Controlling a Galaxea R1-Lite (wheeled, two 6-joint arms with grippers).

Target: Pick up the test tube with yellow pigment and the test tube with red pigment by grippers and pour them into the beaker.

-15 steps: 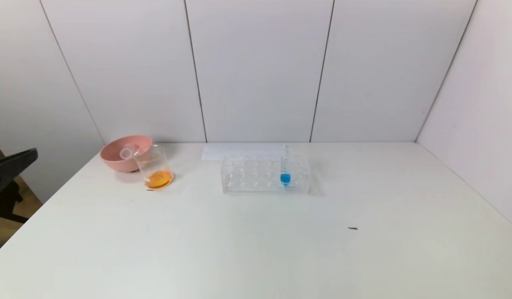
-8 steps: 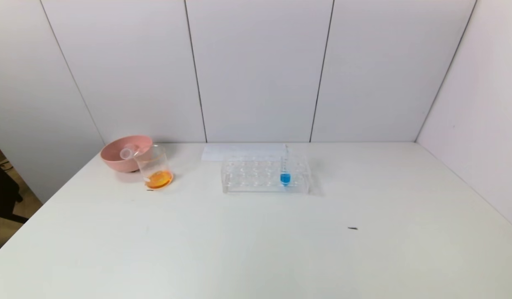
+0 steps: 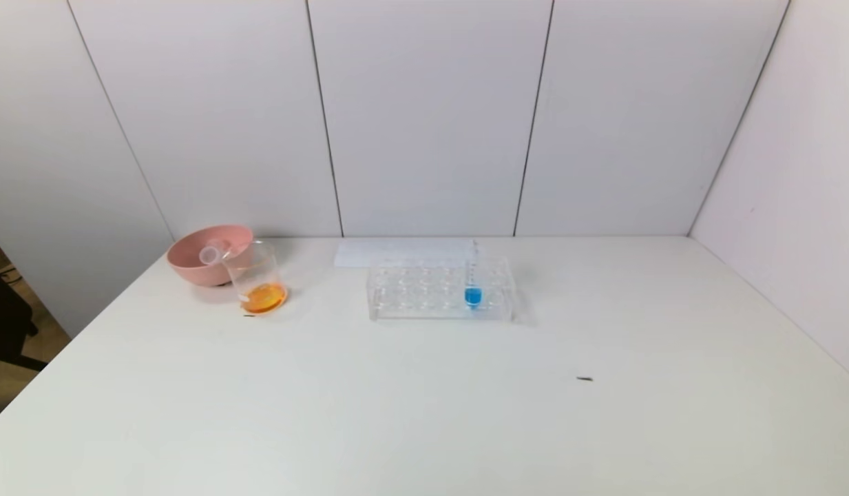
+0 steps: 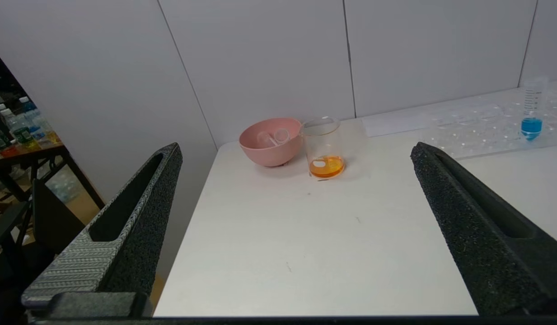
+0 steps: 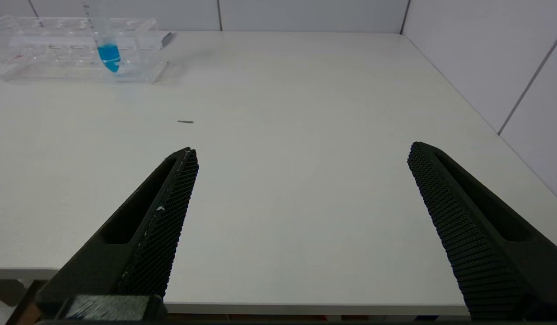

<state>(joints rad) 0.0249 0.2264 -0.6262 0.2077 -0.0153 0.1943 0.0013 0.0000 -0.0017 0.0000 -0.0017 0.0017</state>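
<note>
The beaker (image 3: 257,277) stands upright on the worktop (image 3: 424,399), touching or just in front of the pink bowl (image 3: 202,253), at the far left part of the surface. A shallow layer of orange liquid (image 3: 264,297) covers the beaker's bottom. Clear empty tubes (image 4: 274,137) lie in the bowl, one open end resting at the rim next to the beaker; which pigment each held cannot be determined. The clear rack (image 3: 441,291) sits well to the right of the beaker, near the back wall, and holds one upright tube with blue liquid (image 3: 473,288). A white sheet (image 3: 396,252) lies behind the rack.

The left gripper (image 4: 292,225) is spread wide and empty, positioned off the worktop's near left edge, pointing toward the beaker. The right gripper (image 5: 301,216) is also spread wide and empty, above the worktop's near edge, well to the right of the beaker.
</note>
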